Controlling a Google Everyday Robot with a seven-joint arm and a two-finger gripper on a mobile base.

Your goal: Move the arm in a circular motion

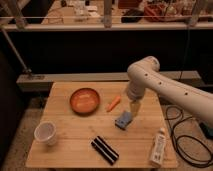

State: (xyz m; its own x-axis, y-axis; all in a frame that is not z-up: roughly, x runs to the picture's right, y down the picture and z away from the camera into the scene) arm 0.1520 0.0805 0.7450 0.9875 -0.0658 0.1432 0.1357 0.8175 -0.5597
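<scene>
The arm (pixel 170 90) reaches in from the right edge as a thick white tube. It bends at a rounded joint above the far right part of the wooden counter (pixel 75 150) and turns downward. Its end effector (pixel 133 111), a small yellowish tip, hangs over the counter's right half. I cannot tell whether it is apart or together.

Just to its near left lies a small blue block (pixel 123 119), though contact with the tip cannot be judged. A carrot (pixel 114 103) lies at a slant just left of the end effector. Farther left sits a round orange-brown bowl (pixel 84 100).

At the near left stands a white cup (pixel 46 133), well apart from the arm. A black ridged object (pixel 105 150) lies at the near middle. A white bottle (pixel 159 146) lies near the near right corner, under the arm's long segment. A dark cable (pixel 186 134) loops on the floor to the right of the counter.
</scene>
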